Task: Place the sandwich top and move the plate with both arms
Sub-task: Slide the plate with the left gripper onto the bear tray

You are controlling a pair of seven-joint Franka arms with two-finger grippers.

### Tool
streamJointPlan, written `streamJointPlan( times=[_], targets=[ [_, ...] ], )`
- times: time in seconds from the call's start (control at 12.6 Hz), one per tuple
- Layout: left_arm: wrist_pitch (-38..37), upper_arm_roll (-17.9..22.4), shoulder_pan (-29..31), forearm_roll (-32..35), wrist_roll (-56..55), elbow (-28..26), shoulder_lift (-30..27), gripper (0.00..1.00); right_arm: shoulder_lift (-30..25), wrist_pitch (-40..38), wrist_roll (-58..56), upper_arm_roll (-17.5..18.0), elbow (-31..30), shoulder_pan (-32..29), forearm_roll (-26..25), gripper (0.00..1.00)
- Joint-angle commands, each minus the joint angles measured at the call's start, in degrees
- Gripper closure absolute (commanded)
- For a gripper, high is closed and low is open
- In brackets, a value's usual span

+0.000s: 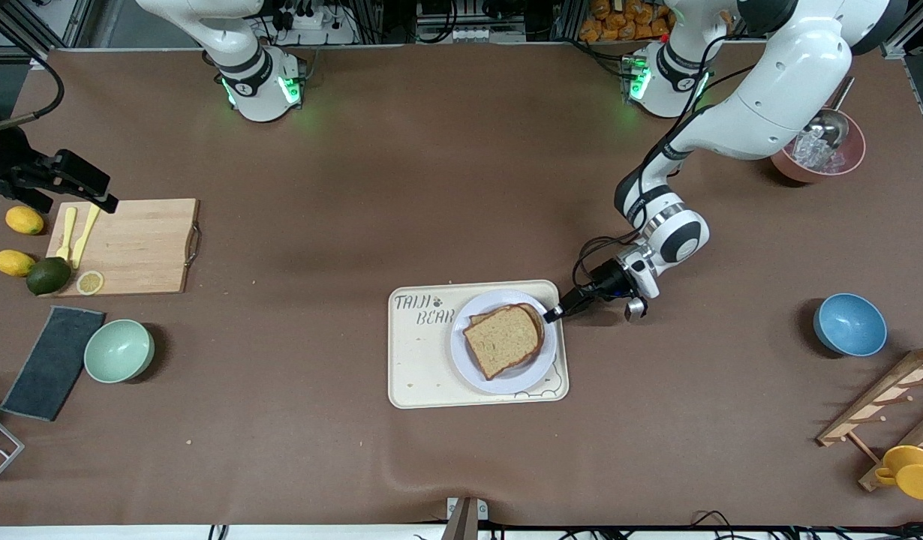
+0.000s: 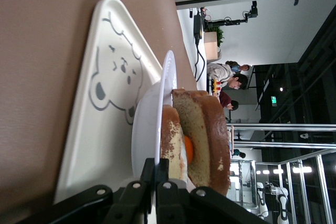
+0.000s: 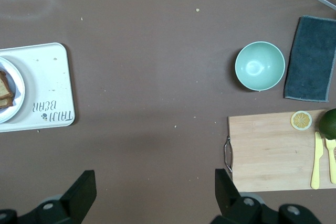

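Note:
The sandwich top (image 1: 503, 339), a light-brown bread slice, lies on the sandwich on the small round plate (image 1: 533, 373). The plate rests on the cream bear-printed tray (image 1: 420, 367) in the middle of the table. My left gripper (image 1: 553, 313) is shut on the plate's rim at the edge toward the left arm's end. In the left wrist view the black fingers (image 2: 149, 174) pinch the thin rim (image 2: 168, 77), with the sandwich top (image 2: 210, 135) right beside them. My right gripper (image 1: 105, 201) hangs open and empty, high over the cutting board's end, its fingertips (image 3: 84, 187) wide apart.
A wooden cutting board (image 1: 135, 246) with yellow utensils, a lemon slice, lemons and an avocado lies at the right arm's end. A green bowl (image 1: 118, 350) and dark cloth (image 1: 52, 361) sit nearer the camera. A blue bowl (image 1: 849, 324), an ice bowl (image 1: 818, 154), a wooden rack (image 1: 889, 409) and a yellow mug (image 1: 912, 471) are at the left arm's end.

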Motion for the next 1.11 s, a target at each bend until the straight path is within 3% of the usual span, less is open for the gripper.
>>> streamJointPlan(
  times=[0.0,0.48,0.56,0.71,1.03],
  targets=[
    [-0.2,0.1,-0.4,-0.4,0.3,1.1,1.0,1.00,-0.3,-0.3,0.6,0.4,-0.2,-0.2,-0.9,0.00],
    [-0.2,0.1,-1.0,-0.4,1.2,1.3,2.7,1.00,0.0,-0.4,0.7,0.4,-0.4,-0.2,-0.9,0.00],
    [-0.2,0.0,-1.0,-0.4,1.0,1.3,2.7,0.95,-0.1,-0.3,0.7,0.4,-0.4,-0.2,-0.8,0.00],
    [-0.2,0.0,-1.0,-0.4,1.2,1.3,3.0,0.00,0.0,-0.3,0.6,0.5,-0.4,-0.2,-0.9,0.00],
    [-0.2,0.1,0.0,-0.4,0.3,1.2,2.3,0.00,-0.1,-0.3,0.6,0.4,-0.4,-0.2,-0.9,0.00]
  ],
)
